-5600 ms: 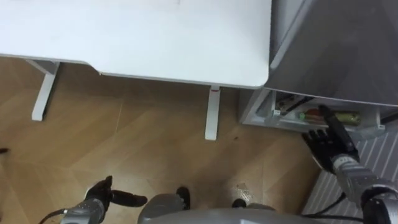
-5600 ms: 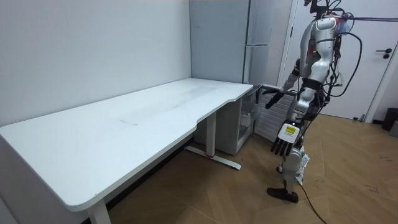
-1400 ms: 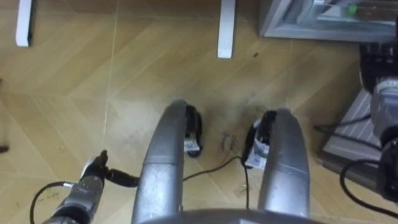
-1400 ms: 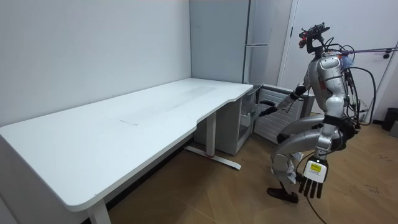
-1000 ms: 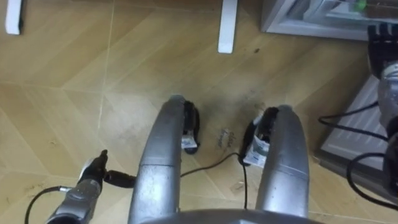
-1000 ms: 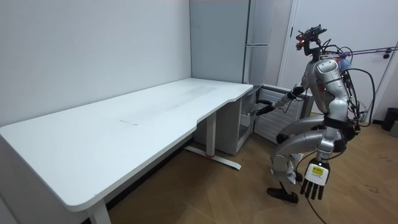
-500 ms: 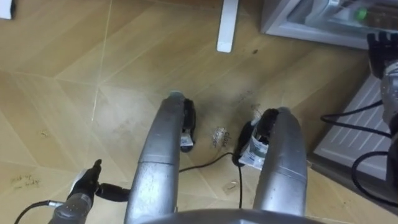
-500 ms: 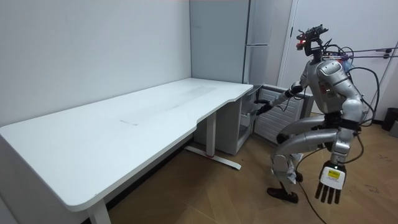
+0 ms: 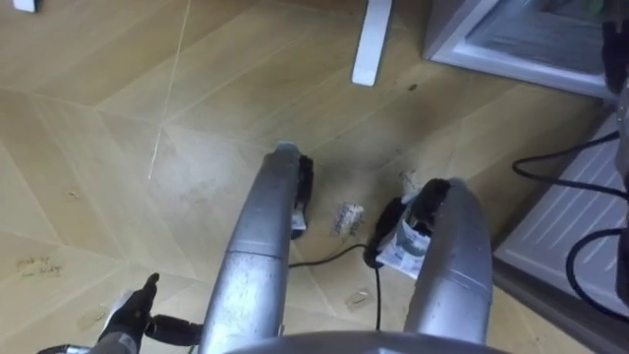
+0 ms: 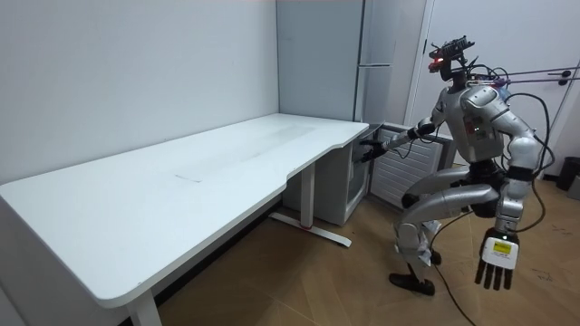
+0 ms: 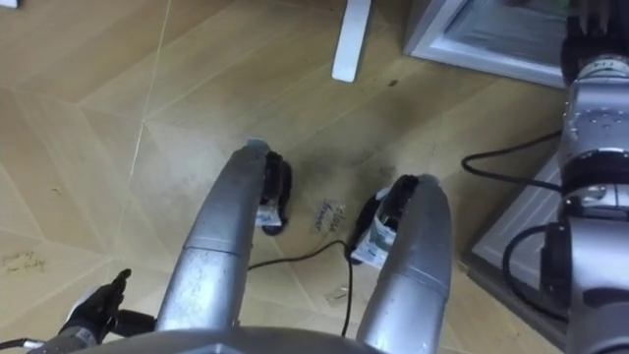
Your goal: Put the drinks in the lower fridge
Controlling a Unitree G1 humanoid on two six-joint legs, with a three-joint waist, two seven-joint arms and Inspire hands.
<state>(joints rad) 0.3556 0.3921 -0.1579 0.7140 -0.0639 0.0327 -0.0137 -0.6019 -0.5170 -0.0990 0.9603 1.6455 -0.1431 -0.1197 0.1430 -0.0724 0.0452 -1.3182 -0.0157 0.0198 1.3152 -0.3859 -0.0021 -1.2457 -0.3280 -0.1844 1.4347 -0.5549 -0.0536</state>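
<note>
Room view: how is the robot standing?
— Knees deeply bent on the wood floor (image 10: 317,281). It faces the tall grey fridge (image 10: 317,54), which stands beside a smooth white desk (image 10: 181,181).

And its hands?
— Right hand (image 10: 370,150) reaches out level to the fridge's open drawer (image 9: 521,34). Its fingers are apart, though it is dark and small there, and in the right eye view the top edge cuts it off. Left hand (image 10: 497,260) hangs low behind the body, at the room view's right, fingers straight and apart, holding nothing.

The drinks?
— Can't be made out. The drawer's pale, boxy inside is cropped at the top of the eye views.

Anything underfoot?
— Herringbone planks and a flat white desk leg (image 9: 371,39). A ribbed white panel (image 9: 565,231) runs off the right edge, and some handwriting is on the floor between the feet.
</note>
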